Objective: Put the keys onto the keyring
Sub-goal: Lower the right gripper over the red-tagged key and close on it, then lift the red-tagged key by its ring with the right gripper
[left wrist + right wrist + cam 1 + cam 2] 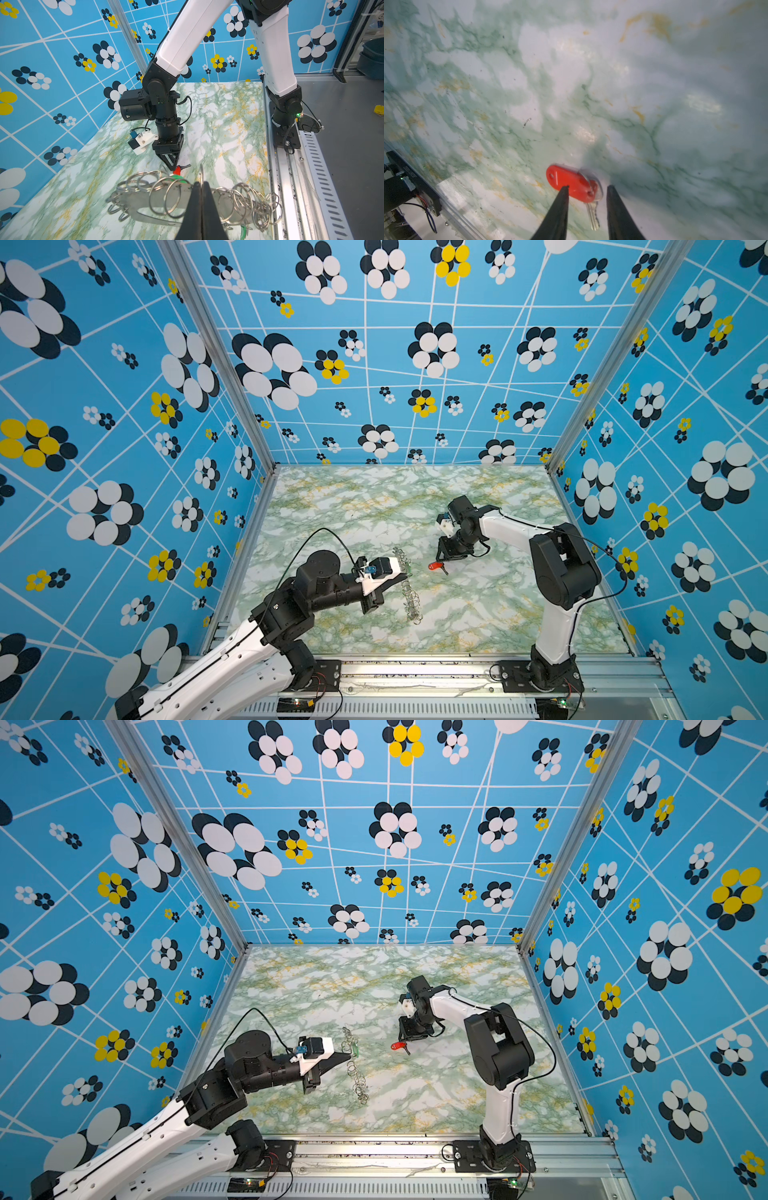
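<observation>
Two arms share the work in both top views. The left gripper [400, 578] reaches in from the near left with its fingers pressed together on the keyring [409, 599]. The keyring hangs above the marbled table [478, 614], a little left of the middle, and that hold looks meant to steady it so a ring can be worked. A green tag [355, 1048] sits among the rings just beside the left fingertips; whether it is threaded on cannot be told. The red-tagged key [435, 566] lies flat on the table to the right of the keyring, apart from it, and the right gripper [439, 556] points down just over it. In the left wrist view the left fingers [195, 207] are shut tight. One upright wire ring appears caught between their tips, the rest of the keyring [145, 207] fans out below, and the right arm's tips are down at the key beyond. In the right wrist view the right gripper [587, 187] has its jaws spread. One finger stands on each side of the red-tagged key [571, 184], near the end where the silver blade joins the tag. One tip overlaps the red plastic, yet no squeeze shows. I judge the step to be picking up this key, with the straddle set more along the tag's length.
</observation>
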Action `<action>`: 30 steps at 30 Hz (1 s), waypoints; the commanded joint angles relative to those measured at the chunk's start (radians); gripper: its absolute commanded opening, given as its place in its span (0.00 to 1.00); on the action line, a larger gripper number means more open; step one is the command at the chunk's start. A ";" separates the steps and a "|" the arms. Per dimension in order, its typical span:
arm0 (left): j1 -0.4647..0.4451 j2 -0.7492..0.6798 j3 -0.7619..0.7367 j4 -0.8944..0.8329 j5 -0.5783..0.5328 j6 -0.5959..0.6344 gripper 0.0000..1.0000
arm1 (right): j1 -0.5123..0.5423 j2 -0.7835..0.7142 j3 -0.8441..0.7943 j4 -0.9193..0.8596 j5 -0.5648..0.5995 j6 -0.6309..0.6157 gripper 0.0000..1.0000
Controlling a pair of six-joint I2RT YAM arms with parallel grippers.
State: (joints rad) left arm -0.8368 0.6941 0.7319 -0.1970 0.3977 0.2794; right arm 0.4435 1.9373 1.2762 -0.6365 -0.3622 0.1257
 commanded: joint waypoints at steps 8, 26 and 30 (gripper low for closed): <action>0.014 -0.018 0.006 0.021 0.018 -0.014 0.00 | -0.003 0.035 0.031 0.005 -0.039 -0.021 0.31; 0.019 -0.017 0.015 0.010 0.016 -0.018 0.00 | -0.004 0.051 0.037 0.004 -0.061 -0.023 0.21; 0.020 -0.018 0.017 0.010 0.016 -0.019 0.00 | -0.003 0.049 0.034 0.004 -0.070 -0.029 0.14</action>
State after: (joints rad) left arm -0.8246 0.6941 0.7319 -0.2111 0.3973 0.2760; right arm 0.4435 1.9732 1.2968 -0.6277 -0.4068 0.1108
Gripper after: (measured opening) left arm 0.046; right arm 0.156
